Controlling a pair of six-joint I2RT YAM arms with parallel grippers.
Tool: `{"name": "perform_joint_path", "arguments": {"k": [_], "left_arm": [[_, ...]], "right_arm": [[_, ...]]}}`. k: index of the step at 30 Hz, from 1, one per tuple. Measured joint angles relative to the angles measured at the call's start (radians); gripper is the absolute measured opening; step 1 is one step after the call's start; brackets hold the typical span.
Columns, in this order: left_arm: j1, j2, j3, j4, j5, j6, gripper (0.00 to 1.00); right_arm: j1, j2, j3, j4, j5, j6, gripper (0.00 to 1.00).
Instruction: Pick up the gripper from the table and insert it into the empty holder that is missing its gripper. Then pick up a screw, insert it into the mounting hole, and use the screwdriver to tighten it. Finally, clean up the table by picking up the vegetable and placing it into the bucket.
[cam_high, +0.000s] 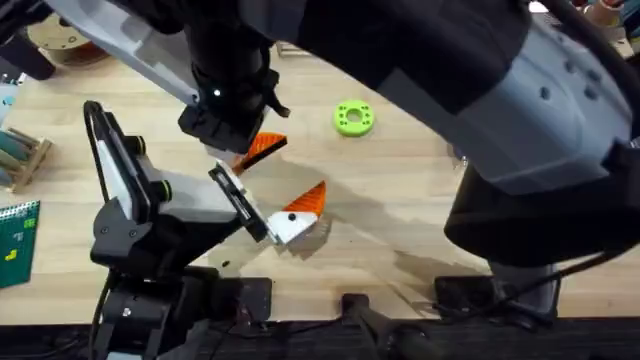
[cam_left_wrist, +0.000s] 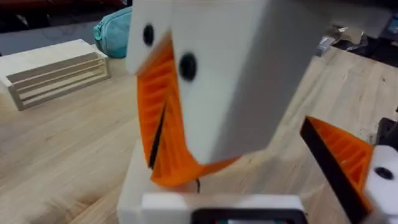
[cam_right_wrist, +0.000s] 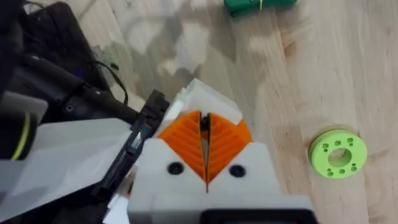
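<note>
Where the arms meet: above the middle of the table (cam_high: 420, 220), the right gripper (cam_high: 250, 150) hangs just beside the left gripper (cam_high: 295, 212).
Right gripper: closed, with its orange ribbed pads (cam_right_wrist: 186, 140) meeting along a thin dark seam. Cannot tell whether anything sits between them.
Left gripper: fingers spread, with the right gripper's white block between them in the left wrist view.
Vegetable (cam_right_wrist: 258, 5): lies flat on the wood, well apart from both grippers. Its long axis runs roughly across the board seams, and which end is which cannot be told.
Green disc (cam_high: 352, 118): flat on the table, hole upward, near the right gripper.
Writing: yellow marks on the green board (cam_high: 15, 240) at the table edge are too small to read.
</note>
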Motion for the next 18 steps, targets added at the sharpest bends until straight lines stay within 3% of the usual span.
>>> {"name": "perform_joint_path", "arguments": {"k": [7, 9, 12, 18], "left_arm": [[0.000, 0.000, 0.000, 0.000, 0.001, 0.000, 0.985], [0.000, 0.000, 0.000, 0.000, 0.001, 0.000, 0.985], [0.000, 0.000, 0.000, 0.000, 0.002, 0.000, 0.985], [0.000, 0.000, 0.000, 0.000, 0.001, 0.005, 0.985]], "right_arm": [[0.000, 0.001, 0.000, -0.002, 0.000, 0.000, 0.012], [0.000, 0.001, 0.002, -0.004, 0.000, 0.001, 0.097], [-0.001, 0.001, 0.005, -0.008, 0.009, -0.003, 0.301], [-0.008, 0.002, 0.028, -0.022, 0.010, -0.003, 0.434]]}}
